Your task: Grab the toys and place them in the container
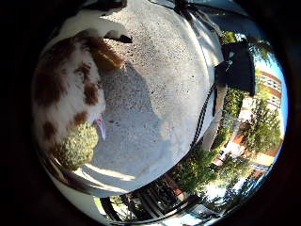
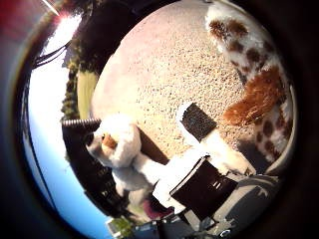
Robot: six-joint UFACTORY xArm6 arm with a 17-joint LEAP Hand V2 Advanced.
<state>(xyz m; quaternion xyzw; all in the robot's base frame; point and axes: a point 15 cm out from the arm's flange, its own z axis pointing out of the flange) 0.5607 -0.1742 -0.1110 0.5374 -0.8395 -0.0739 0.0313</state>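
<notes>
A white plush toy with brown spots and a pink tongue (image 1: 66,89) is held in my right hand over the speckled pale surface (image 1: 155,80), close to the palm. Against it sits a green fuzzy thing (image 1: 77,143). A smaller white plush dog with a brown patch (image 2: 117,144) sits farther off on the same surface, in front of a dark ribbed container (image 2: 82,144). My right hand (image 2: 204,164) holds the spotted toy over the surface. One white finger with a black pad (image 2: 198,121) reaches out straight, touching nothing.
The surface ends at a pale rim (image 1: 207,127). Trees (image 1: 202,169) and a brick building (image 1: 268,89) stand beyond it. A black part of the hand (image 1: 237,66) shows at one side.
</notes>
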